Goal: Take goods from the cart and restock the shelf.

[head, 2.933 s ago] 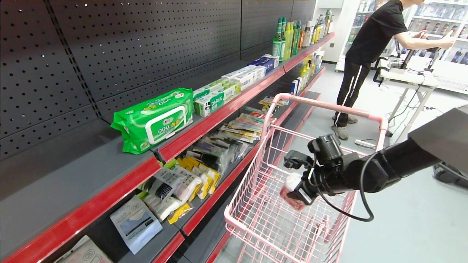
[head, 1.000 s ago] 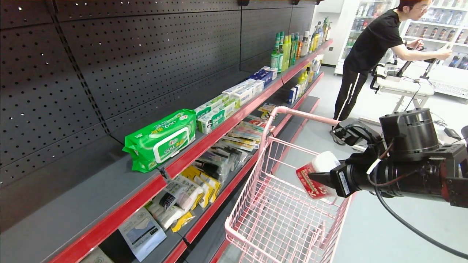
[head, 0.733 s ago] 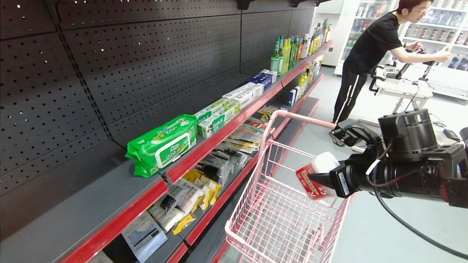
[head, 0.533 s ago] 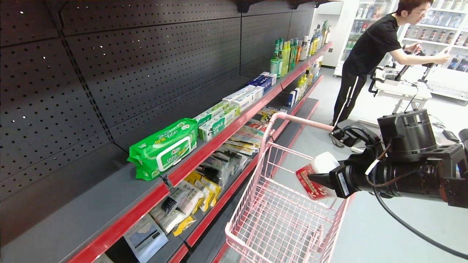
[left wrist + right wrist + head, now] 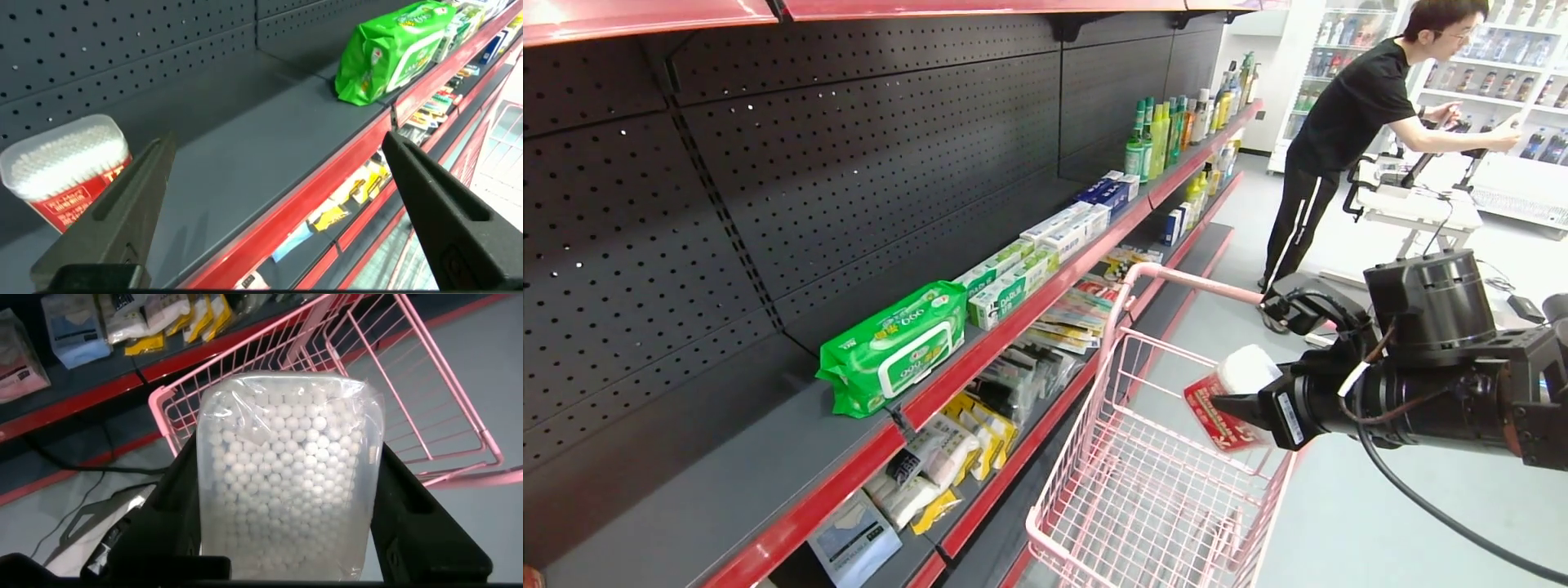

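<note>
Swabs (image 5: 1248, 369): now raised out of the cart (image 5: 1201, 281), ready for the left shelf (image 5: 727, 482).
Right gripper (image 5: 290, 506): clamped on swabs.
Left gripper (image 5: 278, 147): spread wide.

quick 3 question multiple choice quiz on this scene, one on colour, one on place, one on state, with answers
1. What colour is the cart?
A blue
B pink
C grey

2. Where does the wipes pack lie?
A on the shelf
B in the cart
C on the floor

3. How is the right hand?
A open and empty
B shut on the swab pack
C resting on the shelf

Answers:
1 B, its wire and handle are pink.
2 A, it lies on the grey board behind the red edge.
3 B, its fingers clamp the swab pack above the cart.
</note>
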Robot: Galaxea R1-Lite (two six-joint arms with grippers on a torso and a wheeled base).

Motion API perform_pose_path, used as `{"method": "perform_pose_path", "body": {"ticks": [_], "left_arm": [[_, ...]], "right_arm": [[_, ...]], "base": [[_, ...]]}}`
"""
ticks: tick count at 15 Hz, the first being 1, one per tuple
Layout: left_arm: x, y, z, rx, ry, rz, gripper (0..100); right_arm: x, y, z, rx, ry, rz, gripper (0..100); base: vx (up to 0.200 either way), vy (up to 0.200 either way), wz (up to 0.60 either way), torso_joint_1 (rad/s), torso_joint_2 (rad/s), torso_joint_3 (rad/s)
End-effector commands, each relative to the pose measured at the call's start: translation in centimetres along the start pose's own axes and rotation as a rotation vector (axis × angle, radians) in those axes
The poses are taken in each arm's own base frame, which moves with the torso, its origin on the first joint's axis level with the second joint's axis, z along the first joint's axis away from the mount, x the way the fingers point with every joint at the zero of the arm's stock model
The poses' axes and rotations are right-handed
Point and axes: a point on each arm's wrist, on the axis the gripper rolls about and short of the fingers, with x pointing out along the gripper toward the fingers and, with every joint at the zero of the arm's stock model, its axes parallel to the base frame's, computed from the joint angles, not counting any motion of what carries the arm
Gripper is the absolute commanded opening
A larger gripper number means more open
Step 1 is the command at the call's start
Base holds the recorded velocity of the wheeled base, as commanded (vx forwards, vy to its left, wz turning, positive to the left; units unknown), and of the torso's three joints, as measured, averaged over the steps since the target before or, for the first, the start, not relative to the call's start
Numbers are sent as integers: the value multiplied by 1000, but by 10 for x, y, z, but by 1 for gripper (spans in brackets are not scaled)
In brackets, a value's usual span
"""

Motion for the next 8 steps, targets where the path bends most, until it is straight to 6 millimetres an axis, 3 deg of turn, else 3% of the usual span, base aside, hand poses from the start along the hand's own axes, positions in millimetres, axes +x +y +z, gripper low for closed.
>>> {"method": "perform_pose_path", "body": {"ticks": [1, 8], "left_arm": [[0, 0, 0, 0, 1, 1, 100], [0, 0, 0, 0, 1, 1, 100]], "right_arm": [[1, 0, -1, -2, 7, 2, 0], [1, 0, -2, -24, 10, 1, 0]], "base": [[0, 0, 0, 105, -217, -124], [0, 0, 0, 91, -182, -99]]}}
